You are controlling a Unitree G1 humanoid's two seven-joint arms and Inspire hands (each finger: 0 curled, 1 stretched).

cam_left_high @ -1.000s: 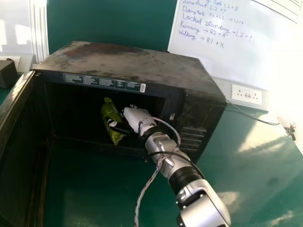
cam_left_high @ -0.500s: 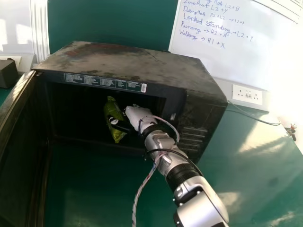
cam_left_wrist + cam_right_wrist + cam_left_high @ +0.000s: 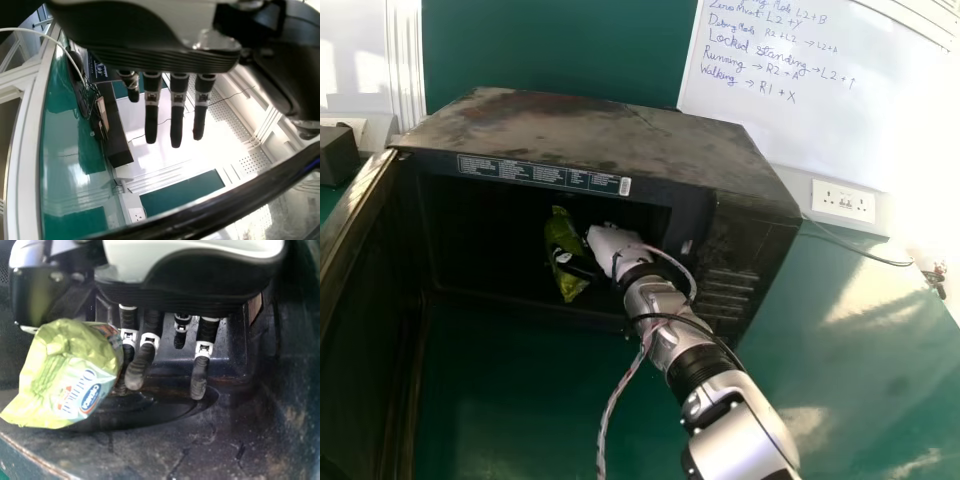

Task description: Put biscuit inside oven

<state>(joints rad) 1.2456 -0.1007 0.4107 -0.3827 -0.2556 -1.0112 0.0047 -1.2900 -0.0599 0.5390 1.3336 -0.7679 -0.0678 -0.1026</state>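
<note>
My right hand (image 3: 614, 243) is inside the black oven (image 3: 600, 125), toward the right side of its opening. Beside it, a green biscuit packet (image 3: 560, 230) stands tilted above the oven floor, with a dark finger across its front. In the right wrist view the packet (image 3: 52, 370) lies pinched at the thumb side of the right hand (image 3: 140, 370); it hides most of the thumb, while the other fingers reach down fairly straight. My left hand (image 3: 177, 110) hangs open in the left wrist view, its fingers straight and holding nothing.
The oven door (image 3: 365, 290) stands swung out at the left. A cable runs along my right arm. Behind the oven are a whiteboard (image 3: 800, 110) and a wall socket (image 3: 843, 201). A dark box (image 3: 335, 156) is at the far left on the green table (image 3: 850, 350).
My right hand has shifted slightly to the right inside the oven, and the packet has moved the same way with it. The oven and its door have stayed put.
</note>
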